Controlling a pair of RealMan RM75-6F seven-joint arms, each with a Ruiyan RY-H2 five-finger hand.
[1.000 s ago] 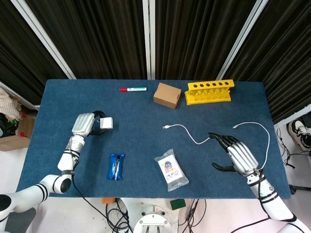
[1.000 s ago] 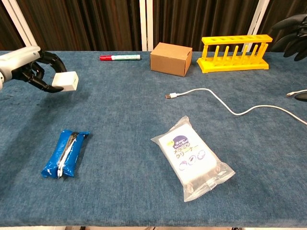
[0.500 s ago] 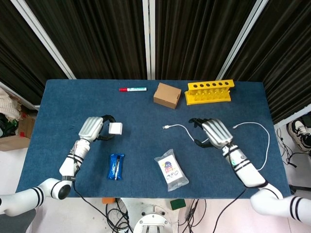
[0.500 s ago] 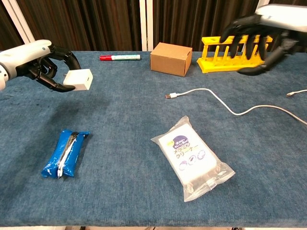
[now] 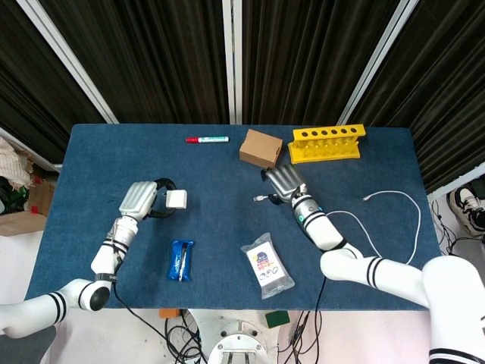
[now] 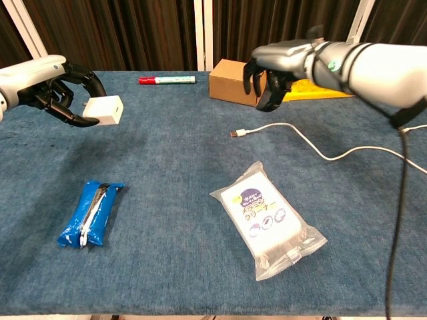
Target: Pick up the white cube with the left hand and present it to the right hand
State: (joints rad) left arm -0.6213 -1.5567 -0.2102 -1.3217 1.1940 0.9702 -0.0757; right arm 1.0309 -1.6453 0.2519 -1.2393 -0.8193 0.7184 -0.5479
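The white cube (image 5: 177,199) (image 6: 105,110) hangs above the blue table (image 5: 220,220) at the left, pinched by the fingertips of my left hand (image 5: 140,199) (image 6: 50,83). The cube sticks out to the right of that hand, towards the middle of the table. My right hand (image 5: 283,182) (image 6: 277,67) hovers near the table's middle, just in front of the cardboard box, with its fingers hanging down and nothing in them. A wide stretch of table separates the right hand from the cube.
A cardboard box (image 5: 261,148) and a yellow tube rack (image 5: 327,143) stand at the back, with a red marker (image 5: 207,139) to their left. A white cable (image 5: 394,196) runs across the right side. A blue packet (image 5: 181,259) and a clear pouch (image 5: 267,270) lie near the front.
My right hand has swept from the table's right front edge leftward to the middle, near the box. My left hand carried the cube rightward and up, then eased back slightly.
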